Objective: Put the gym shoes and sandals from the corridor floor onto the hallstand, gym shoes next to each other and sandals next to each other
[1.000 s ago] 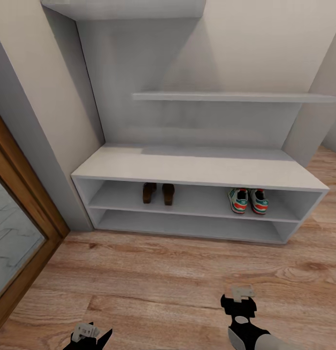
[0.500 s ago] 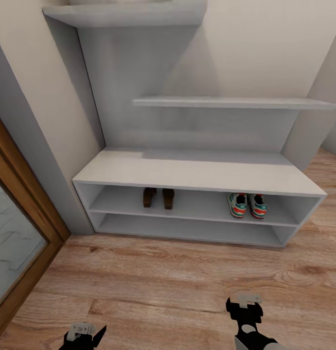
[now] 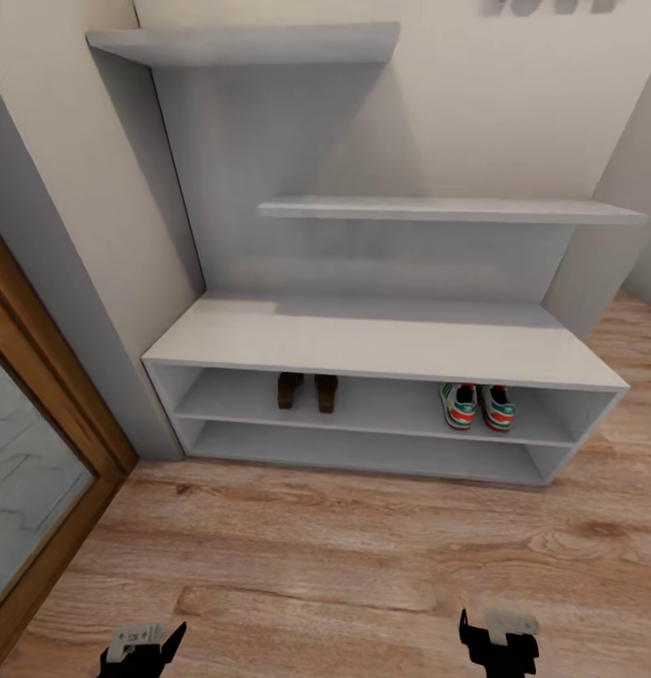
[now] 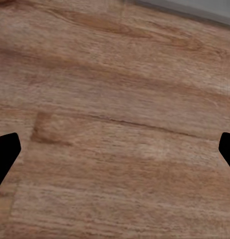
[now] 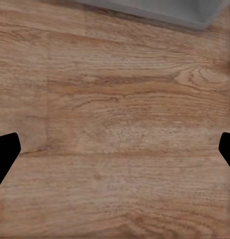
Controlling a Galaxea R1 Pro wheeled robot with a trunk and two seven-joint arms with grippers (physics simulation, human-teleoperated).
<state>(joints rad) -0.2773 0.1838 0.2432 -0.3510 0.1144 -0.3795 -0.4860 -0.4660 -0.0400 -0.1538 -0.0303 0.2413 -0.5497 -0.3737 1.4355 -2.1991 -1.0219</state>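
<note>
At the far left of the head view a wood-framed glass door [image 3: 28, 471] stands against the wall, and beside it the hallstand [image 3: 382, 344] rises in light grey: a long low unit of two open tiers with two staggered shelves above. On the upper tier, left of centre, the two sandals [image 3: 306, 390] sit side by side, close together, their dark brown ends facing outward. Further right on the same tier the two gym shoes [image 3: 479, 406] stand next to each other, cream with green stripes and red-orange heel accents showing. The corridor floor [image 3: 325, 556] in front of the rack carries no footwear that can be seen. Low in the frame, the left end effector [image 3: 141, 650] and the right end effector [image 3: 499, 640] hang over the planks, well apart from the rack; each wrist view shows two dark fingertips at opposite edges with only wood grain between, so both are spread apart and hold nothing. Judged from this, all four items are placed and paired, and the task looks finished; the next move calls for no more than checking the arrangement. No brand or label is readable; some grey shapes at the top of the wall are cut off and illegible.
</note>
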